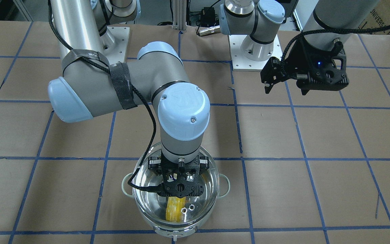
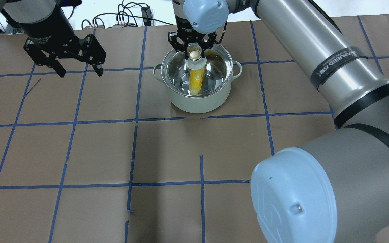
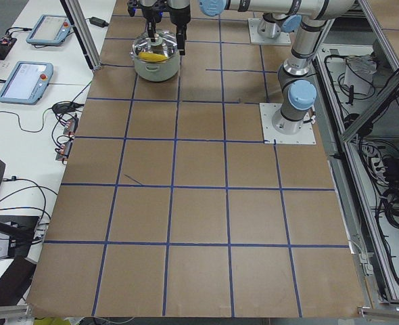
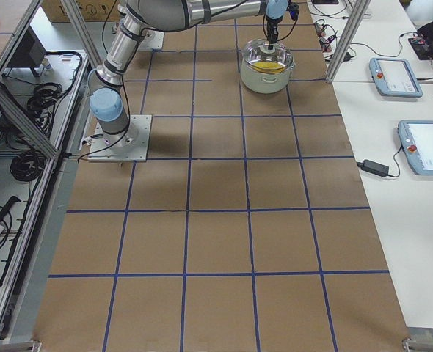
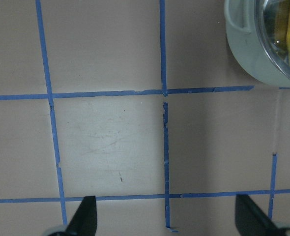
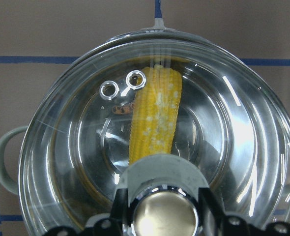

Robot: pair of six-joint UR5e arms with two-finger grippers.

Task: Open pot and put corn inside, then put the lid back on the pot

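Over pot (image 2: 199, 101), lid (image 2: 215, 65) rim-aligned, right tool (image 2: 195, 54) clasping knob (image 6: 164, 216)

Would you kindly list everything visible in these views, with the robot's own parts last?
table: one, brown with blue grid lines, beneath everything.
pot: one, pale green outside, shiny inside, on the table's operator side.
corn: one, yellow, lying inside the pot.
lid: one, clear glass, covering the pot.
control tablets: two, grey, on the white side bench.
left gripper: one, black, jaws open, above bare table beside the pot.
right gripper: one, black, jaws closed on the lid.
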